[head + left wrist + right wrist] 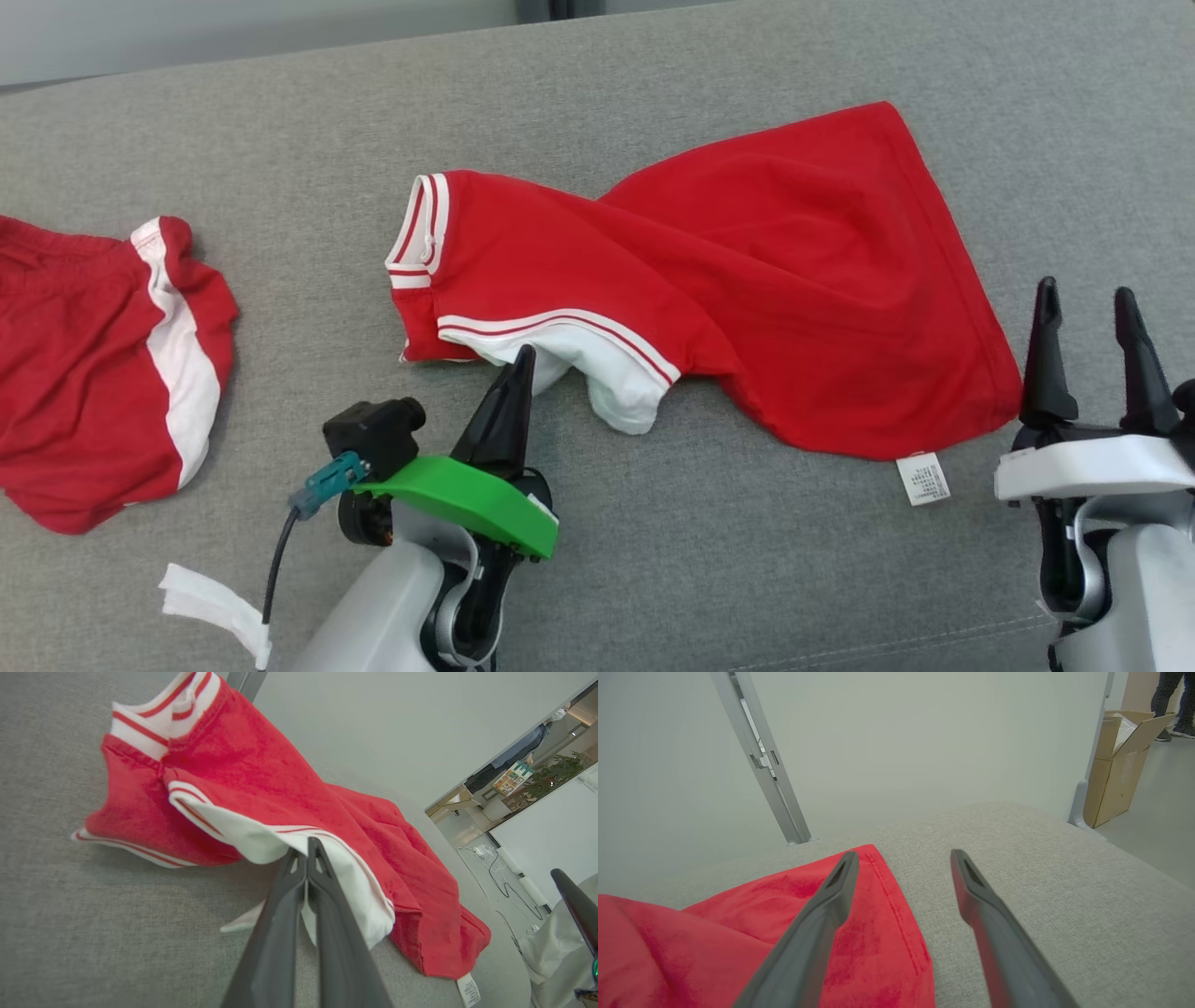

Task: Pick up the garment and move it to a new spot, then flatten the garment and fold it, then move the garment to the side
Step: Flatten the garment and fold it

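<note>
The red garment (747, 252) lies crumpled and twisted on the grey cushion (653, 579), its white-and-red striped collar at the left. A white sleeve with red stripes (607, 369) bulges at its front edge. My left gripper (523, 359) is shut on that white sleeve's edge; in the left wrist view its fingers (285, 914) press together with white cloth between them (306, 910). My right gripper (1086, 291) stands open just right of the garment's hem corner; in the right wrist view the left finger (822, 914) overlaps the red hem (784, 919).
A second red garment with a white band (103, 373) lies at the far left. A white care label (922, 479) sticks out under the hem. White tape (215, 607) hangs by my left forearm. A cardboard box (1120, 765) and a person's legs (1169, 700) are past the cushion.
</note>
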